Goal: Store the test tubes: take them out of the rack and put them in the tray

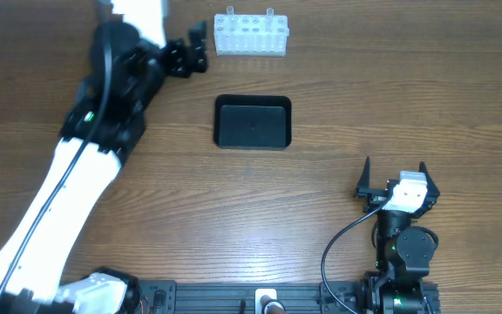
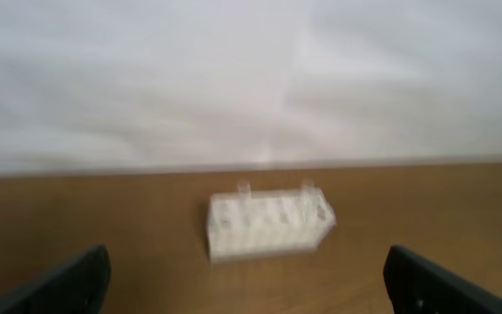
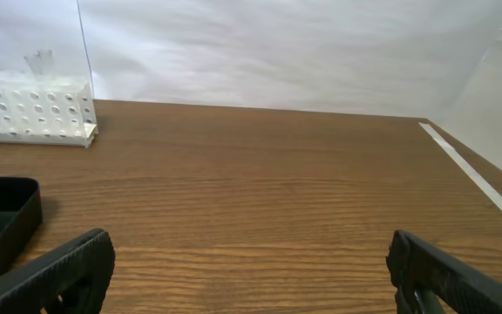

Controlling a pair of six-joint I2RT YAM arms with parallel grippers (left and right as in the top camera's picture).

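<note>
A white test tube rack (image 1: 251, 35) stands at the far edge of the table, with two clear tubes (image 1: 269, 13) rising from it. The rack (image 2: 267, 224) lies a short way ahead of my left gripper (image 2: 247, 283), which is open and empty. In the top view the left gripper (image 1: 194, 48) is just left of the rack. The black tray (image 1: 253, 122) sits empty in the middle of the table. My right gripper (image 1: 396, 180) is open near its base at the right, with the rack (image 3: 31, 111) and the tray's corner (image 3: 3, 218) far off to one side.
The wooden table top (image 1: 408, 96) stretches bare to the right of the tray and rack. A white wall (image 3: 277, 52) rises behind the table's far edge. A pale strip (image 3: 473, 174) marks the table's right side.
</note>
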